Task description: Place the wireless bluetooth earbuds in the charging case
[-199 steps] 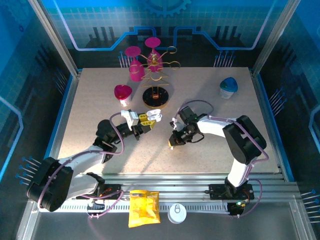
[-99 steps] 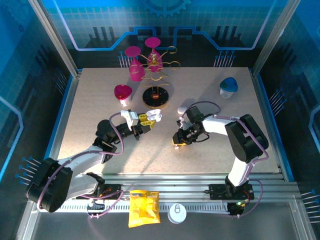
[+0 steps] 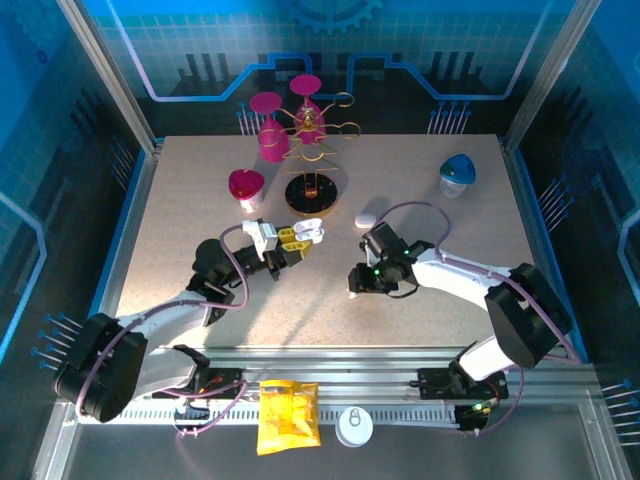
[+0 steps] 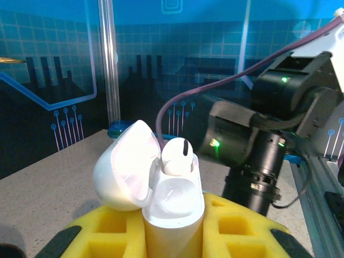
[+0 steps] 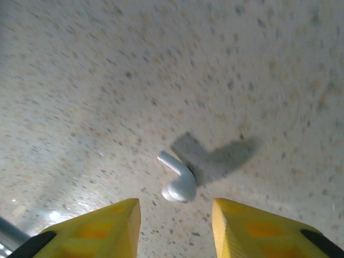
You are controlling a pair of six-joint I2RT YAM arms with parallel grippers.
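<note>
The white charging case [image 4: 173,207] stands upright with its lid [image 4: 123,166] flipped open to the left. My left gripper [image 4: 172,228] is shut on it, with a yellow pad [image 4: 244,226] on each side. One white earbud [image 4: 177,155] sits in the case's far slot, and the near slot is hollow. From above, the case [image 3: 311,230] is held left of centre by the left gripper [image 3: 294,241]. A second earbud [image 5: 180,183] lies loose on the speckled table. My right gripper [image 5: 174,217] hovers open just above it, with a fingertip [image 5: 115,220] to each side and not touching it. The top view has the right gripper [image 3: 357,281] pointing down at the table.
A white pebble-like object [image 3: 370,216] lies behind the right wrist. A gold rack with pink cups [image 3: 306,130] and a pink cup [image 3: 245,187] stand at the back left. A blue-lidded cup [image 3: 457,172] stands at the back right. A yellow bag [image 3: 288,415] and a white lid [image 3: 353,427] rest on the near rail.
The right gripper has gone from shut to open and shifted slightly right, while its elbow swung out to the right. The left arm and case have not moved.
</note>
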